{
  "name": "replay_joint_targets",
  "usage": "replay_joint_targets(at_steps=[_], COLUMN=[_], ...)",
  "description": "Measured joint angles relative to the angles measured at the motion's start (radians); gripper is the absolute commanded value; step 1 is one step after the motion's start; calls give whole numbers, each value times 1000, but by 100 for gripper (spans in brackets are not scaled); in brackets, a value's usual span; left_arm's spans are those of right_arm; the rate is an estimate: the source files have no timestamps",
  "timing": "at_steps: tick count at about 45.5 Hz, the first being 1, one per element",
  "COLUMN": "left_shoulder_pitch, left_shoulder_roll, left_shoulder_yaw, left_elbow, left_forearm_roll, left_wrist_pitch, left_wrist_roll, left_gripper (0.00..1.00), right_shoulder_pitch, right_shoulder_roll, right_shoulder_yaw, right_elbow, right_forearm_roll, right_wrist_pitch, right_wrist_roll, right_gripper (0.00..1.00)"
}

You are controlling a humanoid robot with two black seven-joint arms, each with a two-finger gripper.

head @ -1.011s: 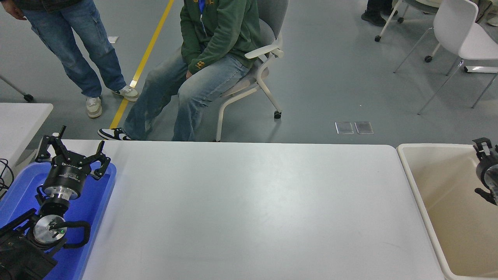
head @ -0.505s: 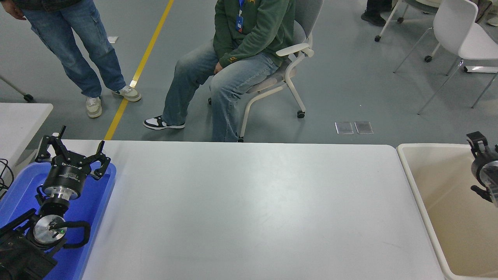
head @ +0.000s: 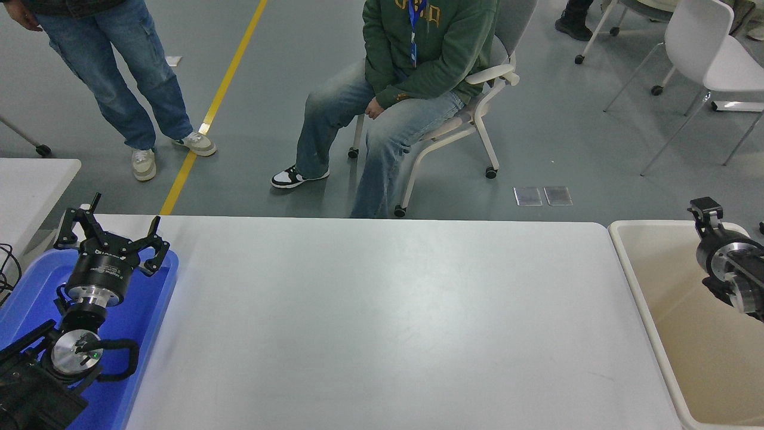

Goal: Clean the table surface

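Note:
The table surface (head: 382, 322) is a wide white top with nothing lying on it. My left gripper (head: 111, 232) is parked at the lower left over a blue tray (head: 152, 310), open and holding nothing. My right gripper (head: 710, 221) comes in at the right edge, above the far side of a beige bin (head: 650, 286) and off the table. It is partly cut off by the picture's edge.
A smaller white table's corner (head: 36, 179) shows at the left. Beyond the far edge a person (head: 412, 77) sits on a wheeled chair and another person (head: 113, 77) stands at the top left. White chairs (head: 710, 54) stand at the top right.
My right arm has come further into view, up and to the left over the bin. The seated person has rolled the chair to the right. The left arm is still.

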Motion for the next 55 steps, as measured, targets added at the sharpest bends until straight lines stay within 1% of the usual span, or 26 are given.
replay_joint_targets(at_steps=[14, 27, 37, 55], left_shoulder_pitch=[0, 0, 0, 1], left_shoulder_roll=[0, 0, 0, 0], left_shoulder_yaw=[0, 0, 0, 0], left_elbow=[0, 0, 0, 0], left_forearm_roll=[0, 0, 0, 0], left_wrist_pitch=[0, 0, 0, 0], left_wrist_roll=[0, 0, 0, 0], left_gripper=[100, 100, 100, 100], right_shoulder_pitch=[9, 8, 0, -47], right_shoulder_roll=[-15, 50, 96, 182], right_shoulder_yaw=[152, 269, 318, 360], right_elbow=[189, 269, 288, 297], right_forearm_roll=[17, 30, 145, 364], right_wrist_pitch=[3, 11, 21, 110], right_wrist_roll=[0, 0, 1, 15], right_gripper=[100, 100, 100, 100])
